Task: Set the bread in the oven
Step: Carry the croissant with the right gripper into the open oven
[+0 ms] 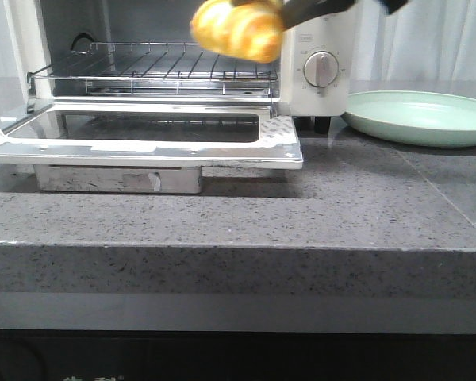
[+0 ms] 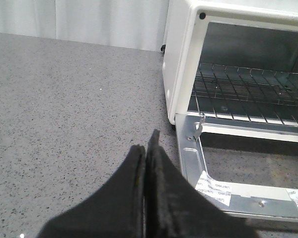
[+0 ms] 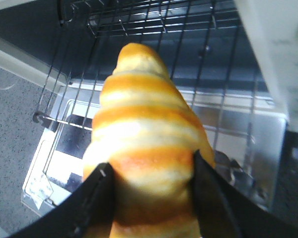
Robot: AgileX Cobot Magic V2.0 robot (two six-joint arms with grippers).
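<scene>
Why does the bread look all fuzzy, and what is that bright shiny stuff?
In the front view the bread looks smeared, probably motion blur. In the right wrist view it sits so close to the camera, between the right claw fingers, that it looks soft. The shine is light bouncing off the oven door's metal frame, front and right wrist views.

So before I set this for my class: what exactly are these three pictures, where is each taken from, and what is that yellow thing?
A two-armed robot is at a grey stone counter. The front picture looks forward over the counter; the other two come from cameras on each wrist. The white oven stands with its door folded down and its wire rack bare. The right pincer grips the bread, a toy-like croissant, above the rack. The left pincer is shut, empty, beside the oven. A green plate sits right of it.
</scene>
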